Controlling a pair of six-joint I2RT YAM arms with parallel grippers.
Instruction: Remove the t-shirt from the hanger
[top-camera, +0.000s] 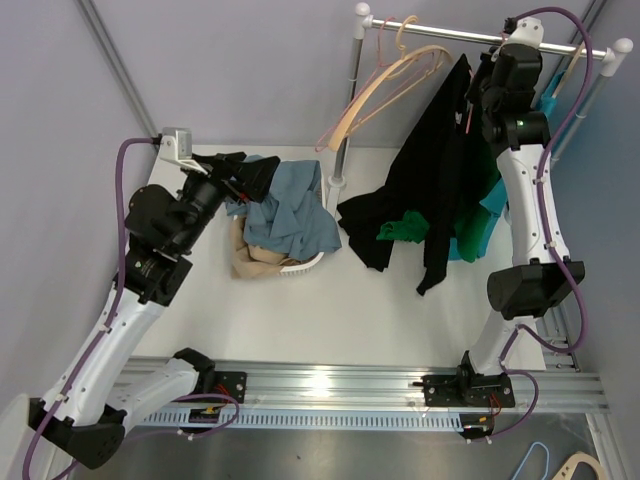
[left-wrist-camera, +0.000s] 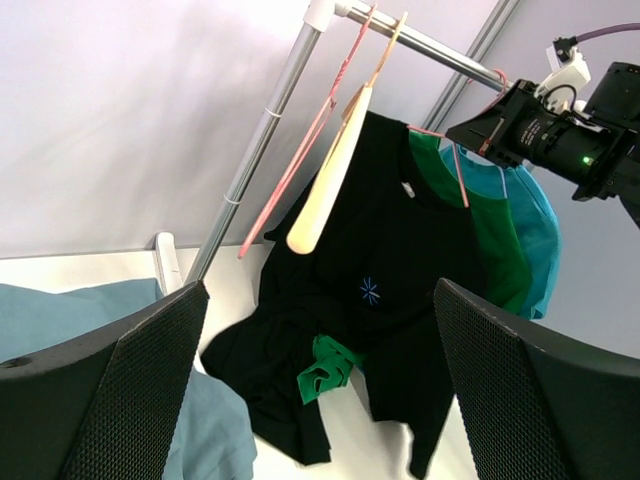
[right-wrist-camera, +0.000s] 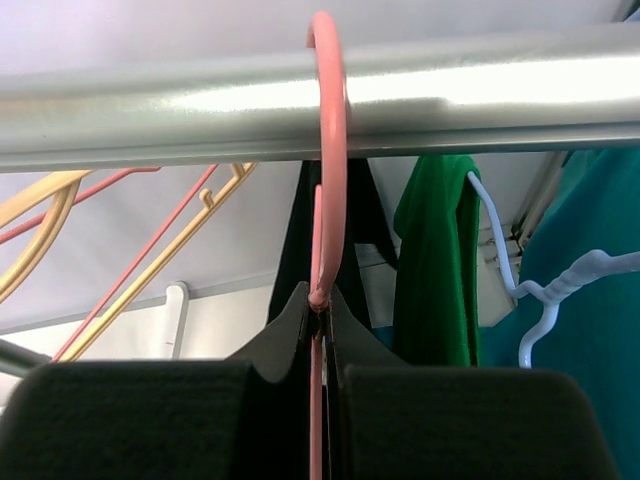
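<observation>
Right gripper (right-wrist-camera: 320, 312): fingers pinched shut on the thin neck of the pink wire hanger (right-wrist-camera: 334, 180), just under its hook. The hook sits over the round metal rail (right-wrist-camera: 150, 110), which runs left to right across the right wrist view.

Black t-shirt (top-camera: 432, 175) hangs from that hanger. Its long axis runs from the collar at the rail down and out toward the left arm's side. The lower part reaches the white table (top-camera: 400, 320) and lies bunched there. Its chest, with a small blue star mark, faces the left wrist camera.

Just behind it on the rail hang a green t-shirt (left-wrist-camera: 490, 230) and then a teal t-shirt (left-wrist-camera: 535, 230). A fold of green cloth pokes out of the black folds near the table. On the other side of the held hanger are a bare cream hanger (left-wrist-camera: 325, 190) and a bare thin pink hanger (left-wrist-camera: 287, 180), both tilted.

Left gripper (left-wrist-camera: 320, 288): jaws spread wide, nothing in them, well apart from the rail. It is above a white laundry basket (top-camera: 300, 265) holding blue-grey cloth (top-camera: 290, 210) and tan cloth (top-camera: 250, 260).

Only the right wrist view shows the pinch on the hanger neck, and a white plastic hanger (right-wrist-camera: 545, 300) between green and teal. In the top view the wrist body hides the grip. Only the left wrist view shows the shirt's front.
</observation>
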